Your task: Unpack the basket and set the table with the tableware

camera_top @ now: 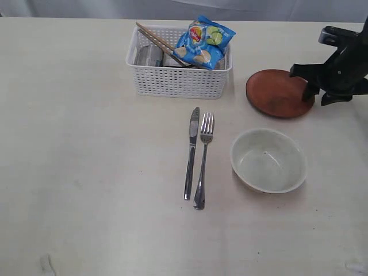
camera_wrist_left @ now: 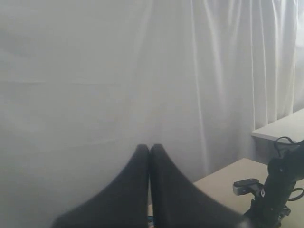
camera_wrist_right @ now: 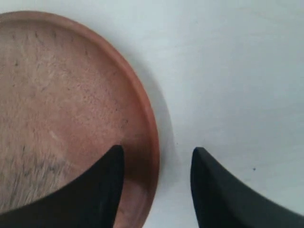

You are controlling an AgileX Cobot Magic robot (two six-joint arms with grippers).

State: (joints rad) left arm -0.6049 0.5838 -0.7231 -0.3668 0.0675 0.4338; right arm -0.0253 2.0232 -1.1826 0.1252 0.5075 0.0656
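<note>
The right fingers are hanging spread apart, released and grasping nothing. They are straddling the rim of the brown round plate. One finger is sitting over the plate's surface just inside the rim, and the other is sitting over the bare tabletop just outside it. Whether either tip is touching down cannot be told.

In the exterior view the plate is lying flat on the tabletop, with these fingers at the edge that is facing away from the white lattice basket. The basket is standing beyond the plate from the right fingers, apart from it. It is holding a blue chip bag at the end nearer these fingers. Two wooden chopsticks are leaning across its top, and a small steel cup is lying at the end farther from them.

The pale bowl is standing upright and empty near the right fingers, close to the plate but not touching it. Beyond the bowl from these fingers, the steel knife and fork are lying side by side, nearly parallel and just beside each other. The fork is lying on the side nearer the fingers.

The left fingers are clenched tightly together with nothing between them. They are pointing at a white curtain, raised clear of the tabletop. The right arm is showing beyond them in the left wrist view.
</note>
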